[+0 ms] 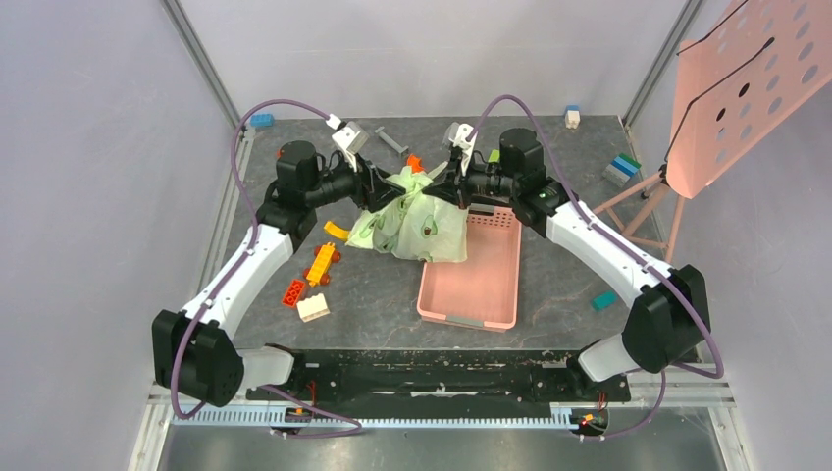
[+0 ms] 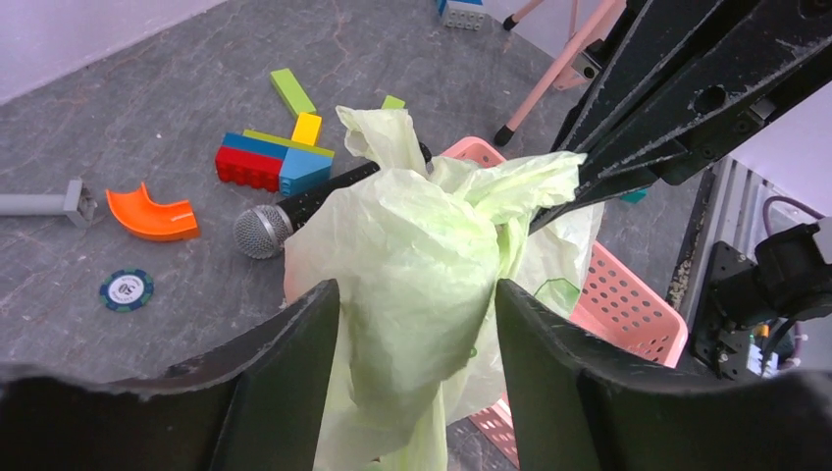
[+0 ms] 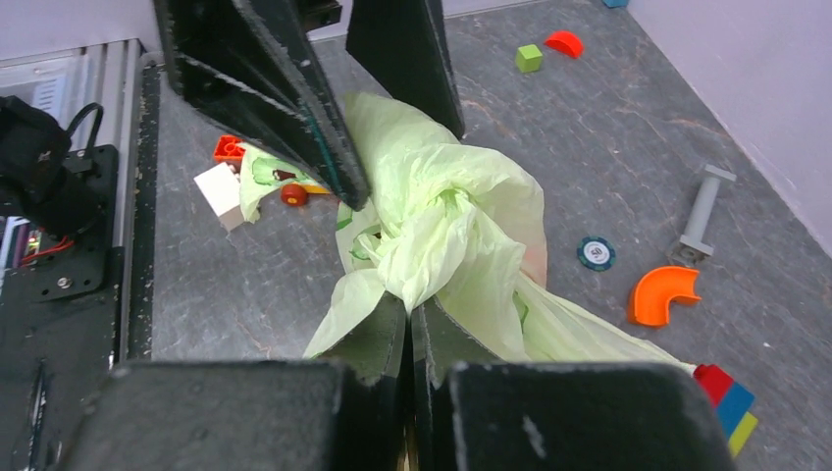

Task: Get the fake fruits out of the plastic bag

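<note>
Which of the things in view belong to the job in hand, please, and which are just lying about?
Job: plastic bag; right claw, shut on it; left claw, open around it.
Lying about: pink basket, microphone, poker chip, toy blocks.

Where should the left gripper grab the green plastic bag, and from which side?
Likely the raised loose fold of the plastic bag that stands inside the open left gripper, approached from the left, opposite the right gripper pinching the bunched neck. The fold is thin and upright, so the jaws can close across it.
</note>
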`<state>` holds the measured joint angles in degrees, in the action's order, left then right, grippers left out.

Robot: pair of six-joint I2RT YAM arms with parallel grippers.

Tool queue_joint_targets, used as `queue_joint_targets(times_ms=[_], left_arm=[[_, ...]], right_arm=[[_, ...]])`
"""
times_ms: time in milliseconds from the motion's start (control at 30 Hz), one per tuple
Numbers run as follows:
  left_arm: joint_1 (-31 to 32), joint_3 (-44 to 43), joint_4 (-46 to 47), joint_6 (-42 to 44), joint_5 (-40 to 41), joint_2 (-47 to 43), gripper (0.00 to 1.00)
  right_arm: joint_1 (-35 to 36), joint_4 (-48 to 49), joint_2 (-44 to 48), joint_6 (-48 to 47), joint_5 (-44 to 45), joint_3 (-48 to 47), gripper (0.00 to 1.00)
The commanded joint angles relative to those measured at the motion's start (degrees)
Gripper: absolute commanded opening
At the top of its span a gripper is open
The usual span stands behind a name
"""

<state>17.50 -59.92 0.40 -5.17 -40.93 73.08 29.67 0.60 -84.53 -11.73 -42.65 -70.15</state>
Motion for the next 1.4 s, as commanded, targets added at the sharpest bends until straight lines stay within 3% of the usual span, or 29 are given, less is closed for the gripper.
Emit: queue_joint_targets(times_ms=[0,100,233,300,900,1133,1367], left_arm=[[0.25,0.27,3.09,-0.76,0.15,-1.17,0.55],[0.26,0.4,3.76,-1.65,0.8,-1.09,0.32],[0.24,1.18,5.21,-2.77,1.77,-1.7,0.14],[0.26,1.52,5.41,-3.08,2.76,-2.27,0.1],[0.17,9.54,13.75,-11.65,12.72,-10.23,0.15],[-0.09,14.63,14.2,-17.92,24.77,-14.37,0.15],[-0.2,22.51,18.26,-26.65,34.62,-20.09,0.11]], right_arm=[[0.21,2.53,1.66,0.42,-5.09,0.19,0.0],[0.19,2.3,1.95,0.03,-4.63,0.74,0.0],[0.21,2.15,2.26,-0.13,-3.16,1.28,0.0],[0.2,2.17,2.81,-0.22,-1.89,1.84,0.0],[0.01,5.83,12.74,9.1,35.56,14.46,0.0],[-1.29,10.49,17.44,19.87,48.8,22.52,0.0],[-3.91,19.36,23.17,35.15,52.1,34.25,0.0]])
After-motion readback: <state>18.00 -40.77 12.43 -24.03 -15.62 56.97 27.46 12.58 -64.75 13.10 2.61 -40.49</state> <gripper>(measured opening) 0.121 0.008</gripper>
